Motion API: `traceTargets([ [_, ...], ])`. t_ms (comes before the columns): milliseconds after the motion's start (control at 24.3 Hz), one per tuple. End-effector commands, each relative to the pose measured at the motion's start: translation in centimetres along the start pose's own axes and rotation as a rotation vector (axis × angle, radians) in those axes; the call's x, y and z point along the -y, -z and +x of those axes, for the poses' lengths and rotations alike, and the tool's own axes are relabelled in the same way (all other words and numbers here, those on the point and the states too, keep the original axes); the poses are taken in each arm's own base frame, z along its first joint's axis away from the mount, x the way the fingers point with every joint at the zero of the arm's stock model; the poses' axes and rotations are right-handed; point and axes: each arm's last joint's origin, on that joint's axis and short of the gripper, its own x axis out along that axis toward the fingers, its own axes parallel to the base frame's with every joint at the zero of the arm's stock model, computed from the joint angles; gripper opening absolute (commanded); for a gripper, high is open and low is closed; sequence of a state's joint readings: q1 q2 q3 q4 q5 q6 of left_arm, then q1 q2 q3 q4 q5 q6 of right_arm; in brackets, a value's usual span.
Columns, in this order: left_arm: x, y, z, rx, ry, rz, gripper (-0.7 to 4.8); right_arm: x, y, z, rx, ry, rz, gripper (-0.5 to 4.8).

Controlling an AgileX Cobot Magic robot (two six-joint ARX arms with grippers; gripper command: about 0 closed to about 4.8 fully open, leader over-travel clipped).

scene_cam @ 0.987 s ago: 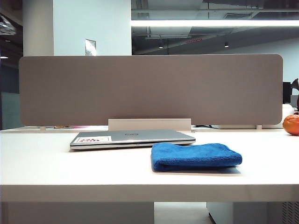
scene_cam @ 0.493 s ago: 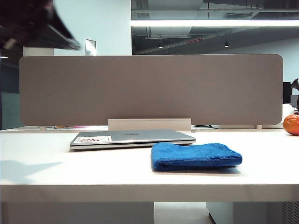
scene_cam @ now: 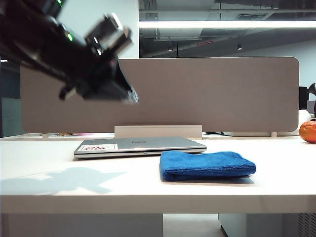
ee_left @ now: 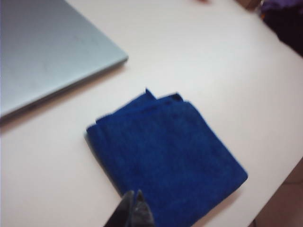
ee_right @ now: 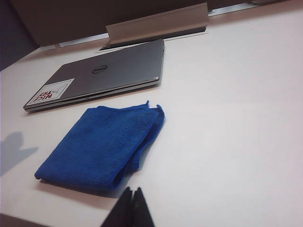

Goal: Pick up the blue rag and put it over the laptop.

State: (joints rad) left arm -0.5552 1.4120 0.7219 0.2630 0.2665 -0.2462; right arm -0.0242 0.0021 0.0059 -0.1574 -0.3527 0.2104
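1. The white table (scene_cam: 44,182) is the biggest thing. A grey divider panel (scene_cam: 207,94) stands along its back edge.
2. The left arm (scene_cam: 54,54) hangs high over the left side of the table and looks blurry. Its shadow falls on the table.
3. The laptop (scene_cam: 140,146) lies shut and flat near the back. It has a white-and-red sticker (ee_right: 50,92) on one corner of the lid.
4. The blue rag (scene_cam: 207,165) lies folded on the table, just in front of the laptop's right end. Nothing touches it.
5. The left gripper (ee_left: 132,213) is to the left of the rag with its jaws together.
6. The right gripper (ee_right: 132,208) hangs in the air near the front edge of the table, jaws together too.
7. I think the step is reaching for the rag. Next, the left jaws must open, go down and pinch the rag.
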Motion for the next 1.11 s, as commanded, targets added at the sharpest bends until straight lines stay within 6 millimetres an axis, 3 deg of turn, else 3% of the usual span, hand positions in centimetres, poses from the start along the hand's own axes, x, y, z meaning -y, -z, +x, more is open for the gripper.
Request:
traceTargets([
  [41, 0.4, 0.3, 1.6, -0.025, 0.019, -0.034, -0.02, 0.0, 0.0, 0.0, 0.006, -0.006, -0.001, 0.0],
  [493, 1.1, 0.1, 5.8, -0.086, 0.004, -0.095, 0.0, 0.0, 0.0, 0.0, 0.007, -0.006, -0.001, -0.01],
  [535, 1.1, 0.0, 5.9, -0.085, 0.002, -0.098, 0.11, 0.0, 0.0, 0.0, 0.007, -0.006, -0.001, 0.0],
  [740, 0.6, 0.5, 7.4, -0.113, -0.017, -0.16, 2.19, 0.0, 0.0, 0.0, 0.007, -0.006, -0.001, -0.01],
  [1110, -0.1, 3.1, 9.1, -0.219, -0.05, -0.321, 2.17, 0.0, 0.0, 0.0, 0.006, -0.006, -0.001, -0.01],
])
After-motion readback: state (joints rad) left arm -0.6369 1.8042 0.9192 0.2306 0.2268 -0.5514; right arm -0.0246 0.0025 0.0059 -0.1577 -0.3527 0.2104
